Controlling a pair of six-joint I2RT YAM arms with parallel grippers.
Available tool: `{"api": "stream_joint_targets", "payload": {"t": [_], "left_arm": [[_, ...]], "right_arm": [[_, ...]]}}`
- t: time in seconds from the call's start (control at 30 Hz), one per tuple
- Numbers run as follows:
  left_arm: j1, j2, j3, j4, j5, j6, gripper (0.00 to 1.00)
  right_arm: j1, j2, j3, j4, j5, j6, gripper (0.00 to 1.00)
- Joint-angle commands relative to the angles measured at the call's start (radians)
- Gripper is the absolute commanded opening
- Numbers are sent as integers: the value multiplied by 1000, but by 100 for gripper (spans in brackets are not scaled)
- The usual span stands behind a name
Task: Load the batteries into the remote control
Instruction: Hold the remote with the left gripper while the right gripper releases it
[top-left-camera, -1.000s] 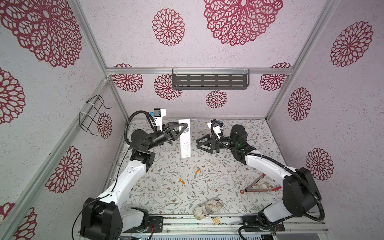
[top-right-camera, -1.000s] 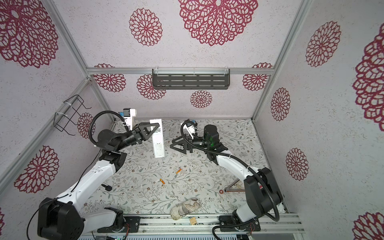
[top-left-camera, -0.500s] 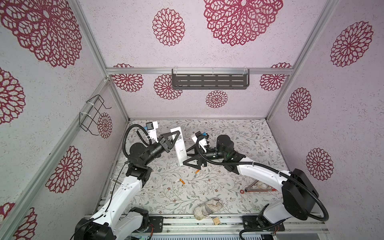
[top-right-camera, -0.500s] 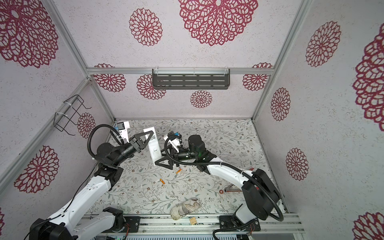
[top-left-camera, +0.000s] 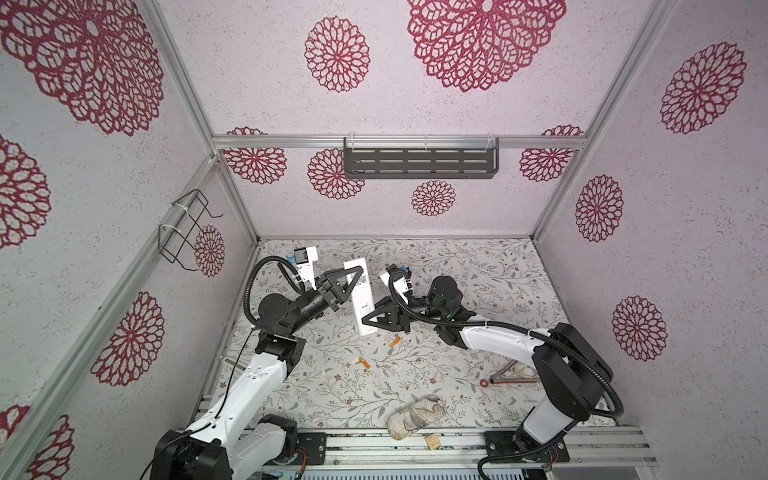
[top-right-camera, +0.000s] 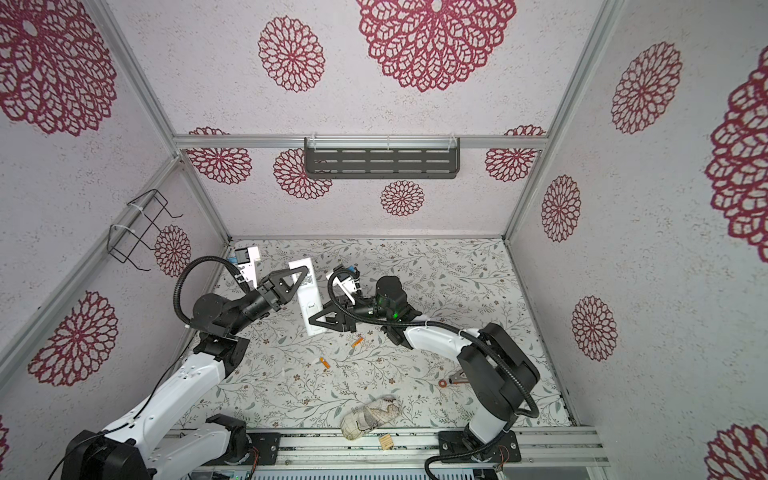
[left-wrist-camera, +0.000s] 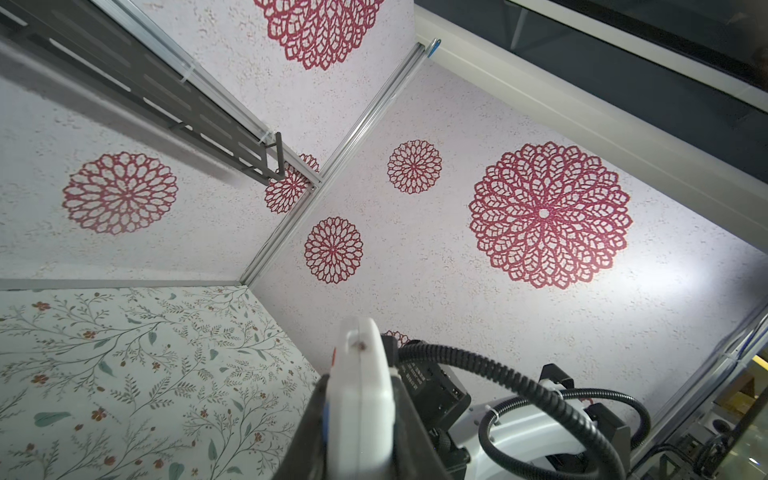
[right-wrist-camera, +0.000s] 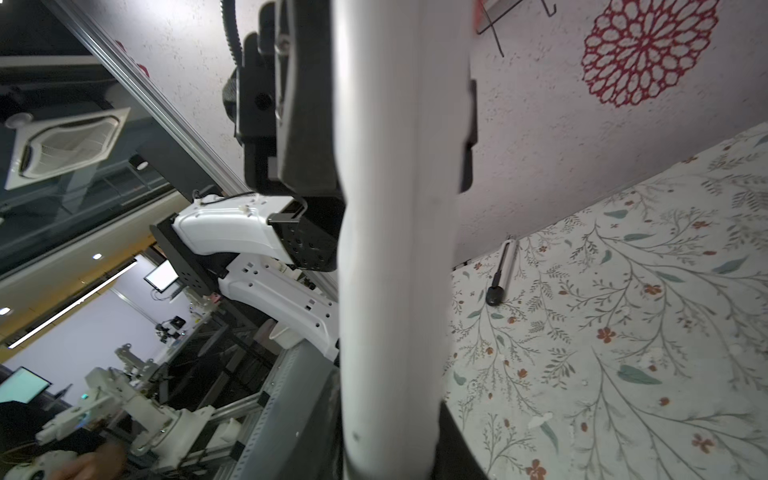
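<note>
Remote control (top-left-camera: 360, 297), aloft above the tabletop (top-left-camera: 478, 270): upper end clamped in left gripper (top-left-camera: 356, 277) fingers, lower end pinched in right gripper (top-left-camera: 371, 322) fingers, both batteries (top-left-camera: 395, 342) loose beneath; hazard: opposed pulls from the two arms twist it free, dropping it.

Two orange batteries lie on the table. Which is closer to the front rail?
The battery further left; the other battery lies further back, close beside the right arm.
</note>
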Motion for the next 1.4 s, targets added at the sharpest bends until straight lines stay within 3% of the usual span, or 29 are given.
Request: {"api": "stream_joint_targets", "payload": {"t": [0.0, 0.03, 0.17, 0.23, 0.33, 0.43, 0.83, 1.0, 1.13, 1.37], "left_arm": [[-15, 0, -18, 31, 69, -16, 4], [-16, 1, -19, 31, 86, -15, 14], [-16, -2, -5, -41, 145, 24, 77], [-21, -11, 14, -127, 160, 73, 88], [-37, -19, 77, -348, 174, 197, 95], [-54, -27, 147, -597, 139, 329, 94], [-56, 65, 396, -1104, 211, 547, 89], [-57, 112, 459, -1214, 265, 613, 70], [-58, 122, 486, -1284, 271, 672, 50], [-57, 110, 487, -1256, 286, 651, 11]], "right_arm": [[-9, 14, 53, 103, -46, 120, 15], [-12, 22, 56, 122, -65, 154, 14], [-39, 36, 45, 246, -135, 333, 14], [-56, 36, 36, 307, -173, 424, 13], [-82, 26, 7, 403, -212, 529, 13], [-99, 11, -9, 427, -247, 570, 10], [-103, -25, -69, 433, -304, 556, 11], [-104, -20, -74, 439, -321, 554, 11], [-104, -15, -75, 439, -329, 552, 11], [-104, 1, -75, 452, -333, 555, 13]]}}
